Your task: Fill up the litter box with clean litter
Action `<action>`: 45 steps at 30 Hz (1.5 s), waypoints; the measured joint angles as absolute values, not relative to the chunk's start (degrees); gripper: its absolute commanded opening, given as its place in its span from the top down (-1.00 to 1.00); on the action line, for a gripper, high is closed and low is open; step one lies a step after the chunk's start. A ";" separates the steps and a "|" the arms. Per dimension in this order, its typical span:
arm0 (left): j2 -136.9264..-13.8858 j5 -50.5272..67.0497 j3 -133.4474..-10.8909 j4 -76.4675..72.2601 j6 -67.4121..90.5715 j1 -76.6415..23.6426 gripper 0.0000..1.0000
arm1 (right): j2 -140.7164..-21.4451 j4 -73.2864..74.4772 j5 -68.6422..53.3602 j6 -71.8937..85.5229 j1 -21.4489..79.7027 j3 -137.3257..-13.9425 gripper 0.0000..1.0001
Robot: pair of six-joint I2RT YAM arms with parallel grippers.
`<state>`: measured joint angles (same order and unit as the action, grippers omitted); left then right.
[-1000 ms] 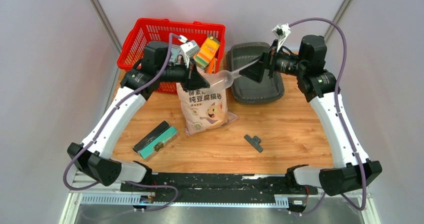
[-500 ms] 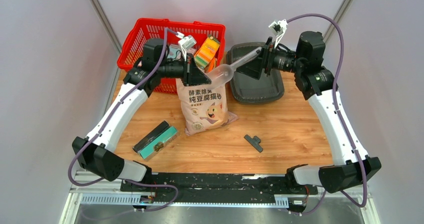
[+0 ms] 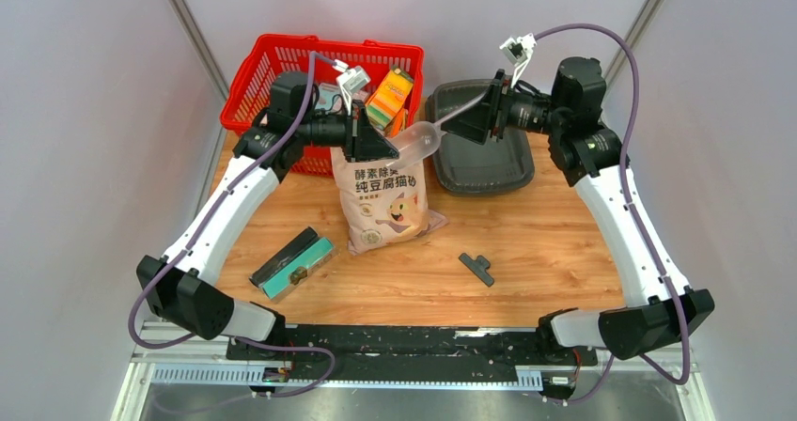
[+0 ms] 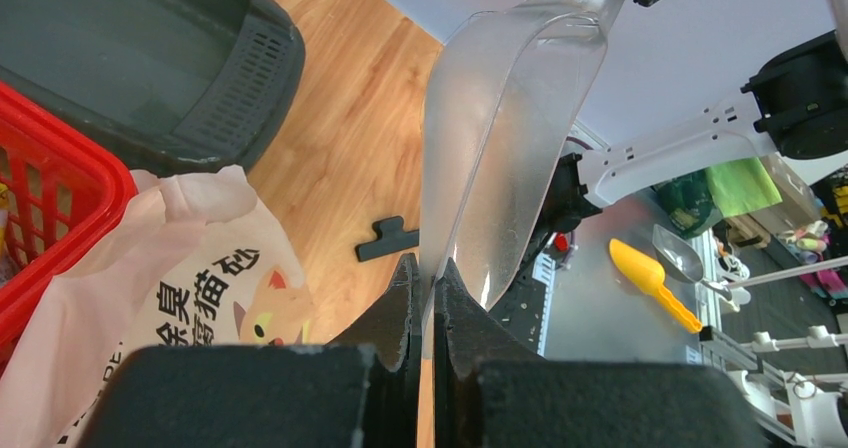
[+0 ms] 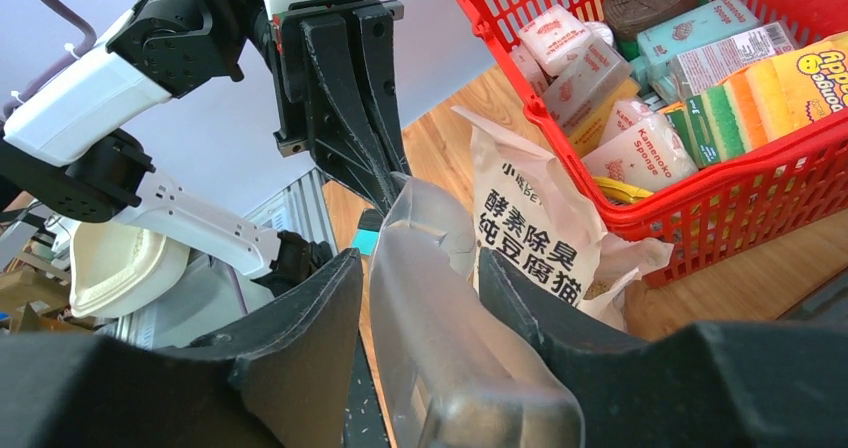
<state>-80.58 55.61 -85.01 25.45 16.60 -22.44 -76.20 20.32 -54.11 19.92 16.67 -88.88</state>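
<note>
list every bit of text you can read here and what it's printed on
"酵素除臭": litter bag
"纯豆腐猫砂": same bag, line below
"Kamenoko Sponge": white packet in the red basket
Upside-down lettering on the yellow sponge pack, the bag's small print and the other basket packets: too small or blurred to read.

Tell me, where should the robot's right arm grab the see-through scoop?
Grab the scoop by its long handle, coming in from the end away from the bowl. The left pincer pinches the bowl's rim, so the handle sticks out free, and it lies right between the right pincer's open fingers.
</note>
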 measured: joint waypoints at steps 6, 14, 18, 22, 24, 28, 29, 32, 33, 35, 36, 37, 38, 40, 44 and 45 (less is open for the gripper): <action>-80.64 55.81 -85.01 25.23 16.51 -22.41 1.00 | -76.20 20.38 -54.15 20.18 16.84 -88.88 0.19; -80.93 55.83 -85.01 24.60 16.38 -22.41 1.00 | -76.18 20.29 -53.84 21.21 16.93 -88.92 0.20; -80.93 55.81 -85.01 24.40 16.36 -22.35 1.00 | -76.18 20.40 -53.63 21.52 16.99 -89.19 0.38; -80.93 55.18 -84.95 23.35 15.57 -22.22 1.00 | -76.18 20.45 -54.70 23.53 17.30 -89.69 0.84; -80.97 55.57 -84.75 23.20 15.35 -22.09 1.00 | -76.18 20.38 -54.33 23.55 17.45 -89.84 0.95; -81.01 55.40 -84.75 22.87 15.05 -22.11 0.46 | -76.18 20.56 -54.19 23.68 17.45 -89.84 1.00; -81.01 55.13 -84.75 22.94 15.16 -22.11 0.35 | -76.18 20.49 -54.17 23.66 17.45 -89.84 1.00; -81.12 54.19 -84.75 23.81 15.40 -22.06 0.11 | -76.18 20.56 -53.82 22.13 17.56 -89.84 1.00; -81.14 53.91 -84.75 24.47 15.20 -22.02 0.03 | -76.20 20.67 -53.56 21.61 17.54 -89.89 1.00; -81.14 53.32 -85.03 26.17 14.24 -21.91 -0.12 | -76.27 22.15 -52.40 20.32 17.19 -90.41 1.00; -81.23 52.93 -85.62 27.53 12.93 -21.85 -0.18 | -76.34 23.55 -51.62 19.51 16.93 -90.98 1.00; -81.32 52.31 -86.41 29.08 11.42 -21.80 -0.22 | -76.47 25.39 -50.48 18.24 16.64 -91.81 1.00; -81.36 51.42 -87.81 31.18 9.37 -21.71 -0.34 | -76.58 27.24 -48.95 16.80 16.27 -92.68 1.00; -81.43 49.63 -90.91 34.92 3.90 -21.61 -0.41 | -76.64 30.52 -46.24 14.11 15.46 -93.91 1.00; -81.65 42.30 -98.89 42.59 -9.02 -21.61 -0.41 | -76.64 35.00 -42.89 9.34 14.17 -94.61 1.00; -82.17 40.71 -101.12 45.01 -12.95 -21.61 -0.41 | -76.64 35.31 -42.22 8.64 14.00 -94.56 1.00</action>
